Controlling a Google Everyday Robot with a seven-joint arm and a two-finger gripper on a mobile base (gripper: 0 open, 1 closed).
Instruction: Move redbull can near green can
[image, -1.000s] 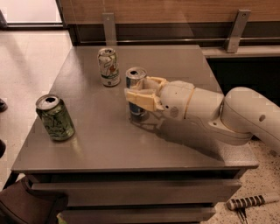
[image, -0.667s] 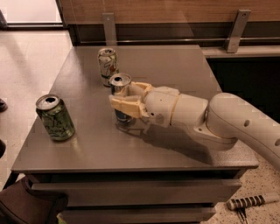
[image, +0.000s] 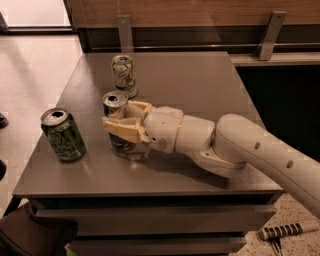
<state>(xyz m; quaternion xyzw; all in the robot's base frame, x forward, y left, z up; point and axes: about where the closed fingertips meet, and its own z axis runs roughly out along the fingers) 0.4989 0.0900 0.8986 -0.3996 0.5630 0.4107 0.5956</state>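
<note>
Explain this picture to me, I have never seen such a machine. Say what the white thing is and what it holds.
There is one picture, taken by a camera looking down at a grey table. The white arm reaching in from the picture's right belongs to a mobile robot. At its end is a two-fingered claw, closed on the redbull can, the slim blue-and-silver one. Left of it in the picture stands the green can, apart from it. Behind stands a white can with green and red marks.

A white can (image: 124, 75) stands upright on the grey table (image: 200, 85); a striped-handled tool (image: 286, 231) lies on the floor (image: 302, 247).
</note>
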